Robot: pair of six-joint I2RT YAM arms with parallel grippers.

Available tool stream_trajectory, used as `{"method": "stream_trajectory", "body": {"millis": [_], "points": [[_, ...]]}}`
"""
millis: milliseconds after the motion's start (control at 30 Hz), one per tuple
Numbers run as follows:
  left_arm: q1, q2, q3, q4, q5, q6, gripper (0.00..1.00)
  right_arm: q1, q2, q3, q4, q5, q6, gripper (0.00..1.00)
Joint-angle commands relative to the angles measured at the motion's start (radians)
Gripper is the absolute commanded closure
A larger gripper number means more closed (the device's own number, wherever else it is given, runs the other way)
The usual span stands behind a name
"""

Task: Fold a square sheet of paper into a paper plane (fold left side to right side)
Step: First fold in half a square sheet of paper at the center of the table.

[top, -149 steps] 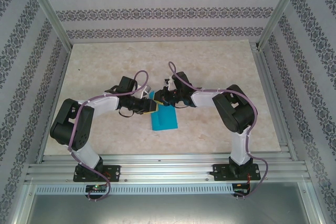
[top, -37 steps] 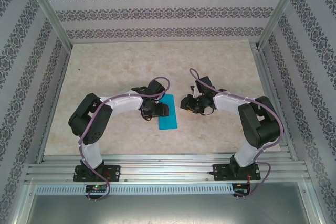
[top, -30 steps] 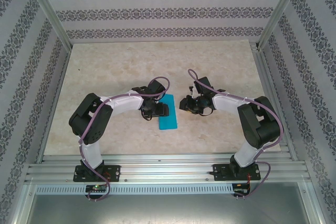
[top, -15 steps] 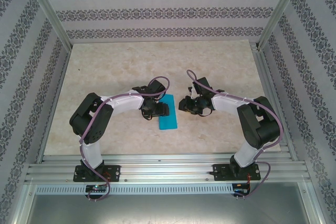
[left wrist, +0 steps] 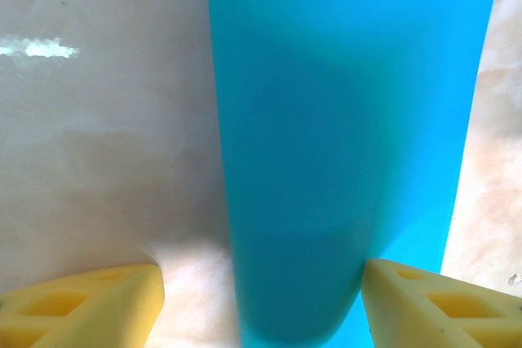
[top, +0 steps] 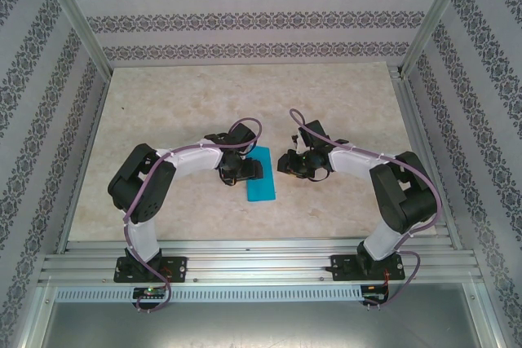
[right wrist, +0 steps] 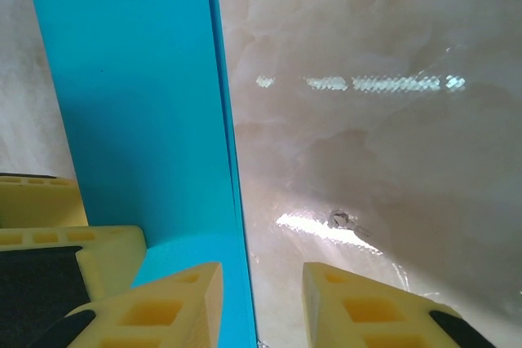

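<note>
Left wrist: my left end effector [left wrist: 261, 270] is open, with the folded sheet [left wrist: 342, 120] lying flat on the tabletop [left wrist: 98, 160] between its fingers. My right end effector [right wrist: 263, 269] hovers part-open over the layered edge. Risk: closing either could crumple or drag the layers, skewing the crease.

The folded square sheet of paper [top: 262, 182] lies flat between the left claw's [top: 249, 170] spread fingers, just left of the right claw's [top: 283, 162] gap. Bare table [top: 204, 95] lies beyond.

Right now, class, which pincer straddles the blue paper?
The left pincer: the paper lies between its spread fingers. The right pincer has bare table in its narrower gap.
</note>
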Motion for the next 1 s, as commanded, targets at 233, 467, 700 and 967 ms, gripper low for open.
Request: {"method": "stream_trajectory", "body": {"millis": [233,467,700,967], "points": [[-0.003,0.132,-0.055,0.173,0.098,-0.01,0.3,0.021,-0.042,-0.006,-0.014,0.019,0.016,0.69],[-0.003,0.147,-0.048,0.171,0.1,-0.012,0.3,0.035,-0.037,-0.004,0.001,0.006,0.029,0.71],[-0.003,0.159,-0.034,0.162,0.101,-0.008,0.3,0.06,-0.006,-0.004,0.027,-0.014,0.047,0.75],[-0.004,0.175,-0.026,0.165,0.104,-0.008,0.3,0.073,0.015,0.002,0.035,-0.016,0.053,0.76]]}}
